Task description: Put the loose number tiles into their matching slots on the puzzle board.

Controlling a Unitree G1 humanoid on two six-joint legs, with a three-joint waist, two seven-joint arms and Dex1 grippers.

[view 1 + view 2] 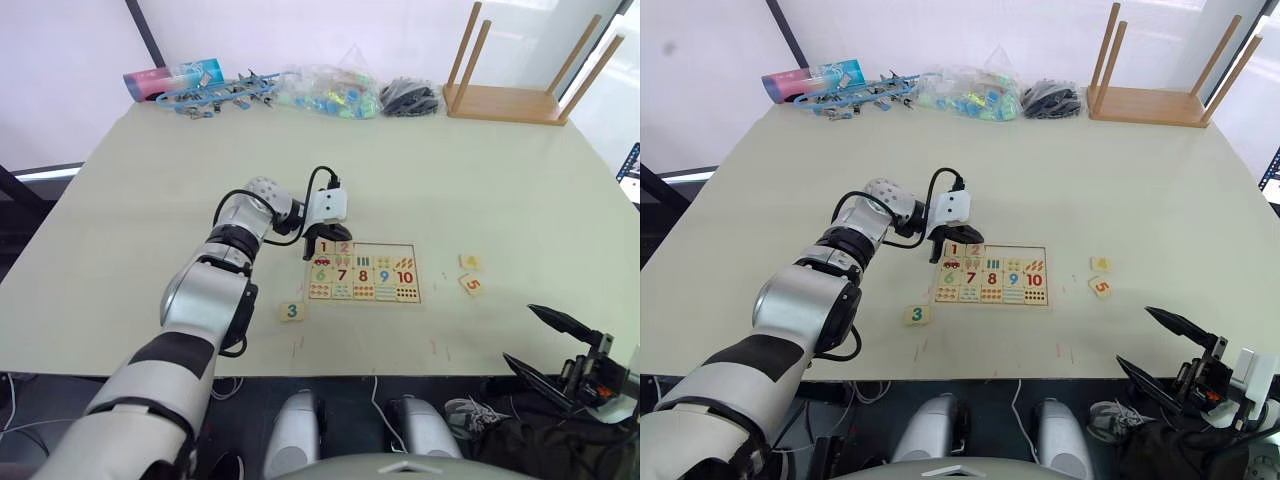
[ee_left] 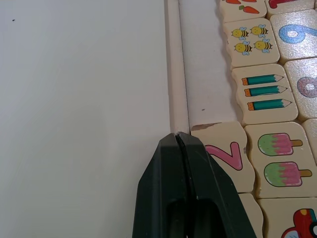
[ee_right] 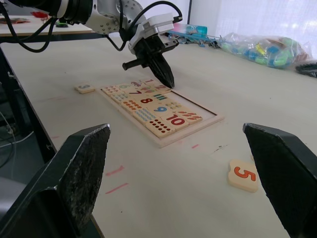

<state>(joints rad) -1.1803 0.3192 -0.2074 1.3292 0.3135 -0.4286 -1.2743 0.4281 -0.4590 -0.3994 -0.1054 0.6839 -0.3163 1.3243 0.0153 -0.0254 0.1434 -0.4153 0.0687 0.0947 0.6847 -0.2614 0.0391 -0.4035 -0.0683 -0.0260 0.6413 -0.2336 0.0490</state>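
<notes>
Fingers of the left gripper (image 2: 182, 144) are pressed together with nothing between them; in the left wrist view their black tips rest at the thin raised rim of the flat pale-wood puzzle board (image 2: 176, 74), just beside the square pale-wood tile with a pink 2 (image 2: 225, 153), which sits in its recess, while the next recess along the rim (image 2: 208, 84) is bare. From the left eye view, the same arm reaches over the pale desk (image 1: 480, 190) to the board's far left corner, where the red 1 tile (image 1: 323, 246) and the pink 2 lie side by side in the far row; the rest of that row looks empty, and the rows with 6 to 10 and the small pictures are filled. Three tiles lie loose on the desk: the green 3 tile (image 1: 291, 311) near the board's near left corner, and the yellow 4 tile (image 1: 469, 262) and orange 5 tile (image 1: 472, 285) close together, well to the board's right. The right eye view shows the right gripper (image 1: 1160, 345) low at the desk's near edge, its black fingers spread wide and holding nothing. Its own wrist view looks between those parted fingers toward the board, with the orange 5 nearest. By my reading, two of five tiles are placed and three remain.
</notes>
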